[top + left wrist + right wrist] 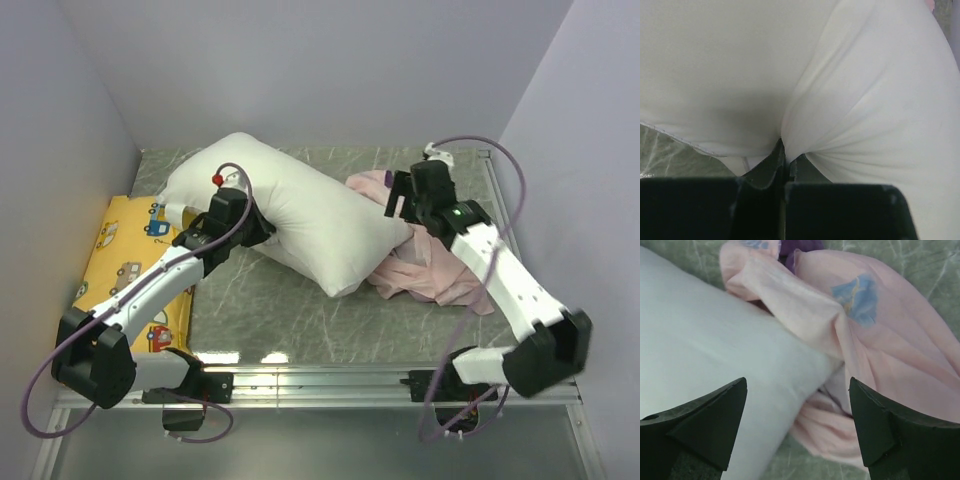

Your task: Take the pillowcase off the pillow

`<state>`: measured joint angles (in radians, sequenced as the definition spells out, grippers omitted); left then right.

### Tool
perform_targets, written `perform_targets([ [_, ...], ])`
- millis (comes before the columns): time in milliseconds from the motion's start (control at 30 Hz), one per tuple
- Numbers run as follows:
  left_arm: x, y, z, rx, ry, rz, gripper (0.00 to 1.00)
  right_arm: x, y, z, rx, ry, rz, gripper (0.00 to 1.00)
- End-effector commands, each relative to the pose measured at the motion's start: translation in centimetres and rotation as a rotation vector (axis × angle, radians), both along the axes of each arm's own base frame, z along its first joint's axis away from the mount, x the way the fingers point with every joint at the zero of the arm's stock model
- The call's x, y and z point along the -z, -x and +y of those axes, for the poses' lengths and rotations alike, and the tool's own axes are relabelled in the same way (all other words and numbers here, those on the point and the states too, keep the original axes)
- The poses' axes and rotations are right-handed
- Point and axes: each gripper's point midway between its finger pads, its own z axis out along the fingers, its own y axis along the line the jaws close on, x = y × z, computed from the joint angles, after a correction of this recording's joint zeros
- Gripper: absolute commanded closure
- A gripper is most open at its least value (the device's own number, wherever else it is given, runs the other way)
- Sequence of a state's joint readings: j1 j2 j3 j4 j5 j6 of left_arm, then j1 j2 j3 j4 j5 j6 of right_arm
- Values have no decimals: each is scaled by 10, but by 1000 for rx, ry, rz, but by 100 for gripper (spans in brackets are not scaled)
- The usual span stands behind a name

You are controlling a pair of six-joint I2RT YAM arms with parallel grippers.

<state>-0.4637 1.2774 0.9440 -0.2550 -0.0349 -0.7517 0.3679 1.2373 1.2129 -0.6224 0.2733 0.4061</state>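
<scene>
In the left wrist view, the left hand [784, 161] is seen clenched on a pinched fold of the pillow [740, 75], low at the frame's centre. In the top view this grip is placed on the pillow's lower-left flank, near the yellow cushion [125, 265] at the left edge. The pillow's long axis is laid from upper left to lower right across the worktop [280, 320], so its free end is pointed toward the right arm. There the right hand [797, 425] is seen released, fingers spread wide above the place where that end meets the pillowcase [880, 350]. The pillowcase is bunched right of centre, pale side out, touching the pillow's end and folded over and under its corner. Whether the corner is inside it cannot be told. The right hand is judged the nearer one, and a pull toward the right, along the axis and away from the left hand's anchor, is called for.
</scene>
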Motion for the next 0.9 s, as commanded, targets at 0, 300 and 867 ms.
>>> perform_targets([
  [0, -30, 5, 0, 14, 31, -83, 100, 31, -40, 7, 28, 51, 37, 11],
  [300, -110, 16, 14, 9, 40, -230, 100, 113, -76, -43, 196, -89, 204, 56],
  [867, -228, -10, -53, 282, 212, -408, 100, 78, -72, -124, 386, -247, 88, 100],
])
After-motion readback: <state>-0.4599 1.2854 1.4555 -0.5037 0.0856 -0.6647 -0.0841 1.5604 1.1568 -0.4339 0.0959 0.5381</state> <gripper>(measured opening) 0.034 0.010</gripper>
